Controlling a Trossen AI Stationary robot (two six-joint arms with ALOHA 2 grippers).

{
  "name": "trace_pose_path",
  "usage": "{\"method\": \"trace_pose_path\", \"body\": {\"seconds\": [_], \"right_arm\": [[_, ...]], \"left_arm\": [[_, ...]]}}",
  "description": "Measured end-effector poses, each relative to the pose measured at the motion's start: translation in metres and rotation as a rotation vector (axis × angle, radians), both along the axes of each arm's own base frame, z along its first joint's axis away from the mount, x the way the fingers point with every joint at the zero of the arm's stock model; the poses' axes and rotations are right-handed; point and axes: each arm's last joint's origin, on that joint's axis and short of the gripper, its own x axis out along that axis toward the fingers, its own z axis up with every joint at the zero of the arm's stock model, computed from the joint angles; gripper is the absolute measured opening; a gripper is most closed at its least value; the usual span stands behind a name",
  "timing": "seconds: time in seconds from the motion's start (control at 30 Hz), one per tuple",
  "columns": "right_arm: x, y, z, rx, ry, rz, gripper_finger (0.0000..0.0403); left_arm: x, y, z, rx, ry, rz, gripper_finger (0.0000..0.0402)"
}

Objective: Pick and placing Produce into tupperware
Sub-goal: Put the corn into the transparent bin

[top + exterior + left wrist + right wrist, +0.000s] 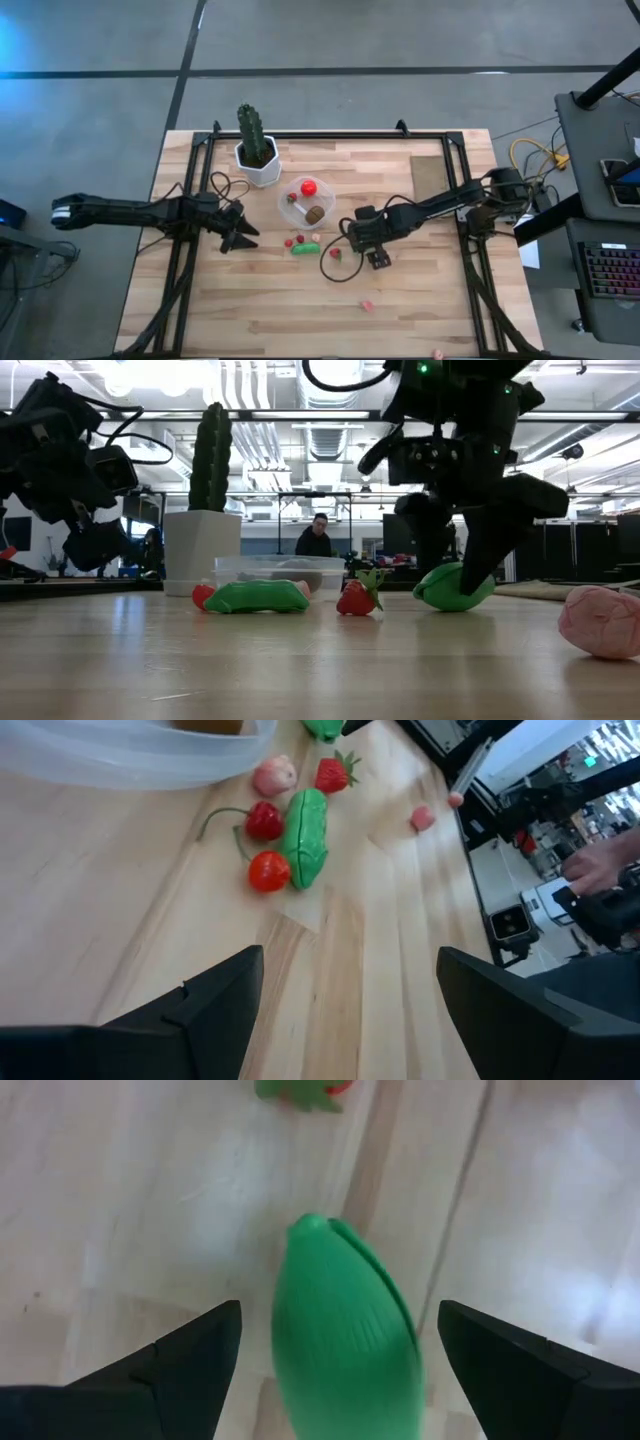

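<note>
The clear tupperware [293, 208] sits beside the white cactus pot and holds a red ball [309, 186] and a brown oval [316, 213]. On the table near it lie a green oblong piece [305, 248], small red bits [290, 241] and a strawberry [335, 253]. My right gripper [340, 1320] is open and points down, its fingers standing on either side of a second green piece [345, 1345] without touching it. That piece rests on the wood [455, 585]. My left gripper [240, 238] is open and hovers left of the produce [305, 835].
A tall green cactus in a white pot [256, 150] stands at the table's far side, left of the tupperware. A pink piece [366, 305] lies toward the near edge, and another [437, 353] lies at the edge itself. A black frame [330, 134] runs round the tabletop.
</note>
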Motion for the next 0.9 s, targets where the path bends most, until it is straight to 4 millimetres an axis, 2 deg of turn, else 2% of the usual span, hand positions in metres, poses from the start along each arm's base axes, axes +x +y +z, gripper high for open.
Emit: {"method": "trace_pose_path", "body": {"seconds": [0.2,0.43,0.73,0.83,0.9], "right_arm": [[0.002,0.001,-0.017,0.016,0.056,0.005,0.0329],[0.009,0.001,-0.015,-0.011,0.089,-0.002,0.0318],[0.009,-0.01,-0.009,-0.053,0.135,-0.047,0.0221],[0.013,-0.01,0.002,-0.05,0.15,-0.065,0.0202],[0.022,-0.012,0.018,-0.044,0.121,-0.082,0.0201]], "left_arm": [[0.0,0.0,-0.001,-0.061,0.026,0.032,0.0283],[0.0,0.0,-0.001,-0.062,0.025,0.032,0.0283],[0.0,0.0,-0.001,-0.055,0.026,0.043,0.0283],[0.0,0.0,-0.001,-0.055,0.026,0.043,0.0283],[0.0,0.0,-0.001,-0.054,0.026,0.043,0.0283]]}}
